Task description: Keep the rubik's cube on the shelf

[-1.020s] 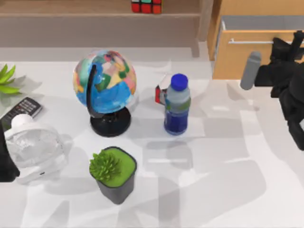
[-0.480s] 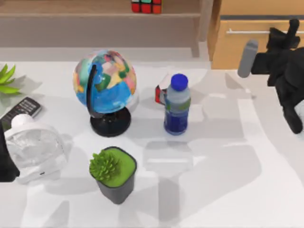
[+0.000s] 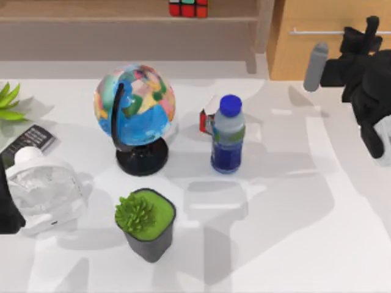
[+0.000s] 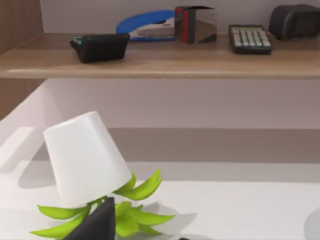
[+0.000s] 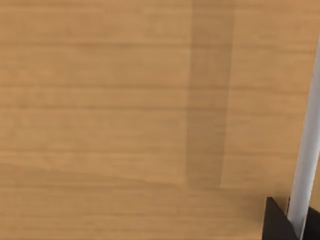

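Observation:
The rubik's cube (image 3: pixel 188 7) rests on the shelf (image 3: pixel 110 19), at the far middle of the top view, half cut off by the picture's edge. The shelf's upright post (image 3: pixel 263 30) stands to its right. My right gripper (image 3: pixel 369 32) is at the far right, up against the metal handle (image 3: pixel 317 31) of the light-wood drawer (image 3: pixel 302 58). The right wrist view looks straight at the drawer front (image 5: pixel 125 100), with the handle (image 5: pixel 305 165) close by. My left arm (image 3: pixel 7 210) is parked at the table's left edge.
On the table stand a globe (image 3: pixel 134 104), a blue-capped bottle (image 3: pixel 228 134) with a small red-and-white box (image 3: pixel 206 120) behind it, a potted plant (image 3: pixel 145 223), a white fan (image 3: pixel 43 189), a remote (image 3: pixel 27 141) and a leafy plant (image 3: pixel 7 101).
My right arm has moved away from me with the drawer front. The drawer's grey inside, open a second ago, is now shut away. The cube and the left arm have not moved.

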Controlling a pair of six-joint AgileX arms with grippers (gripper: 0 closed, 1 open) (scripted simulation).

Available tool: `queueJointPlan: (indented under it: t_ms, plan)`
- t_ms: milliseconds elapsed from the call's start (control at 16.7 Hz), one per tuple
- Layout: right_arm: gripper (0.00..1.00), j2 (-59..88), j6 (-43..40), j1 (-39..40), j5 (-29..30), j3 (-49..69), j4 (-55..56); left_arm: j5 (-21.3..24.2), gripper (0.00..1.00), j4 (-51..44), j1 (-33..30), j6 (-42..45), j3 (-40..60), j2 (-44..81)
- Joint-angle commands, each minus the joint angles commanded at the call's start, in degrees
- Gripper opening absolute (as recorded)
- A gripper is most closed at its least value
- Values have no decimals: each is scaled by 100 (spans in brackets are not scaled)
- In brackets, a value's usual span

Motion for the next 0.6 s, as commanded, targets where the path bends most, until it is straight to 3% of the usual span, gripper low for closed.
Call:
queueJointPlan:
  t_ms: [120,600]
  plan:
    - [0,0,0,0,0,0,0,0,100,0,0,0,0,0]
    - [60,0,0,0,0,0,0,0,100,0,0,0,0,0]
